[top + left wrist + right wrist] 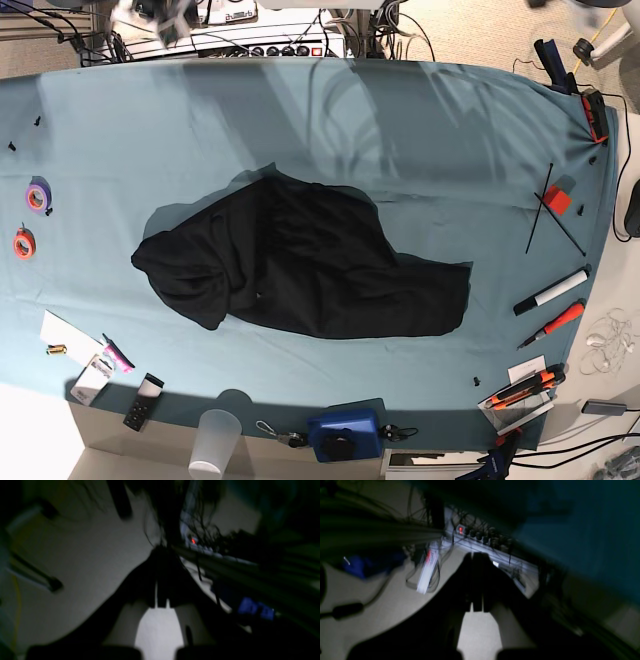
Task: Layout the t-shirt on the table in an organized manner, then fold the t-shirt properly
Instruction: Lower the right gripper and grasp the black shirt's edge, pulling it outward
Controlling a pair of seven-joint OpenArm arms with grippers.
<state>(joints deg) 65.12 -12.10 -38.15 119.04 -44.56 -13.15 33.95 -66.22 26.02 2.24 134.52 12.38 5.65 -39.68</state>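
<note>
Base view shows the large black soft fabric t-shirt [300, 265] crumpled mid-worktop on the teal-blue cloth-covered worktop [450, 130], its long axis running left to right. Both pincers, left [160, 552] and right [476, 557], are seen pressed closed and empty, aimed at the floor beyond the far edge, neither judged nearer.

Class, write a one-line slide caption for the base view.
Crumpled black t-shirt lying unfolded mid-table on the teal table, tools along its edges.

A crumpled black t-shirt [300, 265] lies near the middle of the teal-covered desk [430, 130]. Two tape rolls [30, 220] sit at the left edge, markers [550, 305] at the right, a clear cup [215, 442] in front.
</note>
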